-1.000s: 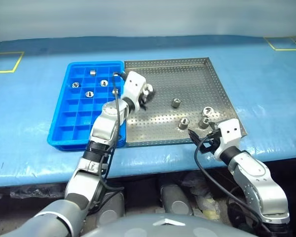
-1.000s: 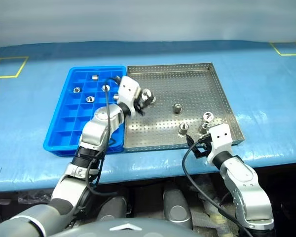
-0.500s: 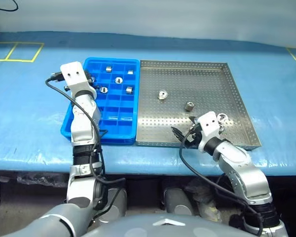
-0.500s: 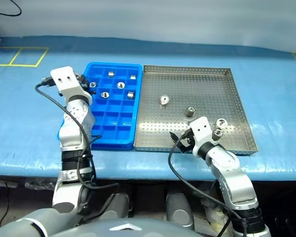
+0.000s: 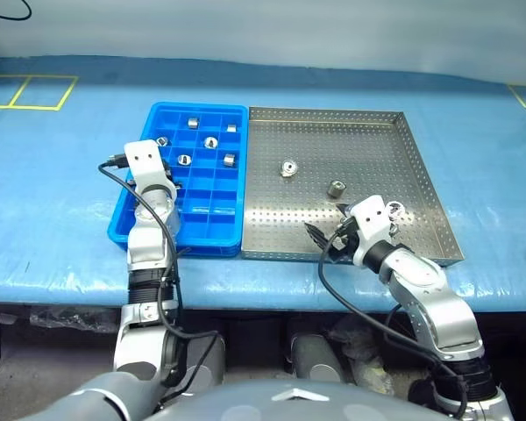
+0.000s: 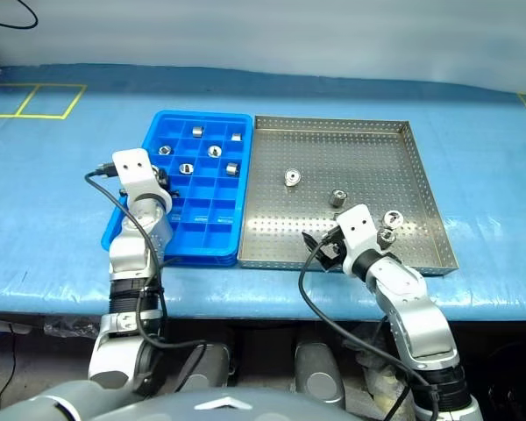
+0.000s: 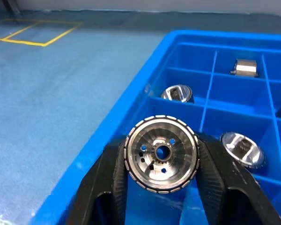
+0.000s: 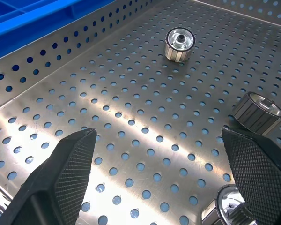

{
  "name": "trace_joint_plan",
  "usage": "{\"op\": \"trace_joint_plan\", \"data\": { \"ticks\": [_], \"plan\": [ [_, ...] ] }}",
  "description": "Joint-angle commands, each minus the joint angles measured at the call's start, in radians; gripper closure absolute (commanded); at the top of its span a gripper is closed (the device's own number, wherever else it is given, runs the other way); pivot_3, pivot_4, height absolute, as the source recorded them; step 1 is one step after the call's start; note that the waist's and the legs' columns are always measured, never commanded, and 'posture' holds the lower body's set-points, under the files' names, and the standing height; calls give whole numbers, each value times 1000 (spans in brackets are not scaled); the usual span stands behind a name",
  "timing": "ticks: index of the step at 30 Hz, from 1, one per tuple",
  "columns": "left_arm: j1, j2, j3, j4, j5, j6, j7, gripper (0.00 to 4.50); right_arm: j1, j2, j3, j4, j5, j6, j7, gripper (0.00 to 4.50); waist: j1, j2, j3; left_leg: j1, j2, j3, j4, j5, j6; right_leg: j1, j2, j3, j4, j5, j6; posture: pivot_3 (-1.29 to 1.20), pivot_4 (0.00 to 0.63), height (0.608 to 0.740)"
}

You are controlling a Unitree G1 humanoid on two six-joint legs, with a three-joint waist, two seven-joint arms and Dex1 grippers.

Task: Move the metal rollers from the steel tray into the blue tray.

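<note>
Currently the left gripper (image 7: 161,187) is clenched on one metal roller (image 7: 161,154), its two black fingers pressing opposite sides of the knurled rim, with the flat face and central hole turned toward the wrist camera. The gripper hangs over the left edge of the blue tray (image 5: 127,230), about midway along that edge. Six rollers (image 5: 184,160) already sit in separate compartments toward the blue tray's far end.

The right gripper (image 8: 161,173) is released, its jaws standing wide above the steel tray (image 5: 333,123) near the front edge. Loose rollers remain on the perforated sheet: one (image 5: 287,168) near the middle, one (image 5: 337,188) just right of it, and at least one (image 5: 393,209) beside the right gripper toward the right edge.

Handling: the rollers appear to be solid polished metal, so rigid, dense for their size and not fragile. The end faces look slick; the ribbed circumference gives the better purchase. Take hold across the diameter, fingers on the ribbed band, as the left gripper does. A roller lying on its side is likely to roll on the sheet when nudged; one standing on its face should stay put. Release low over a compartment, since a hard drop would probably bounce.
</note>
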Motion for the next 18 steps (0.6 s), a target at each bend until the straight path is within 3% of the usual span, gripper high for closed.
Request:
{"op": "trace_joint_plan", "data": {
  "ticks": [1,2,6,9,15,18],
  "plan": [
    [-4,-10,39,-40,-14,-8,54,2801,-8,-2,-2,-18,-6,-23,2,0,-1,0,0,0,0,0,0,0,0,0,0,0,0,0,0,31,150,740],
    [-3,-11,44,-40,-14,-7,65,2801,-9,-2,-3,-17,-6,-23,3,0,-1,0,0,0,0,0,0,0,0,0,0,0,0,0,0,31,150,740],
    [0,3,17,-52,-28,-46,13,1445,-16,-3,0,-13,-8,-23,5,0,-1,0,0,0,0,0,0,0,0,0,0,0,0,0,0,34,150,740],
    [8,10,-36,-100,-112,-153,-172,446,-18,-1,1,-13,-8,-22,4,0,0,0,0,0,0,0,0,0,0,0,0,0,0,0,0,32,150,740],
    [-61,36,-169,-107,-181,-269,-458,446,-13,4,3,-21,-9,-22,-1,0,2,0,0,0,0,0,0,0,0,1,-1,0,-1,-1,-2,7,150,740],
    [-118,40,-207,-45,-191,-264,-521,446,-6,6,1,-27,-11,-20,-6,0,-1,0,0,0,0,1,0,0,0,1,-1,0,-1,-3,-5,-6,150,740]
  ]
}}
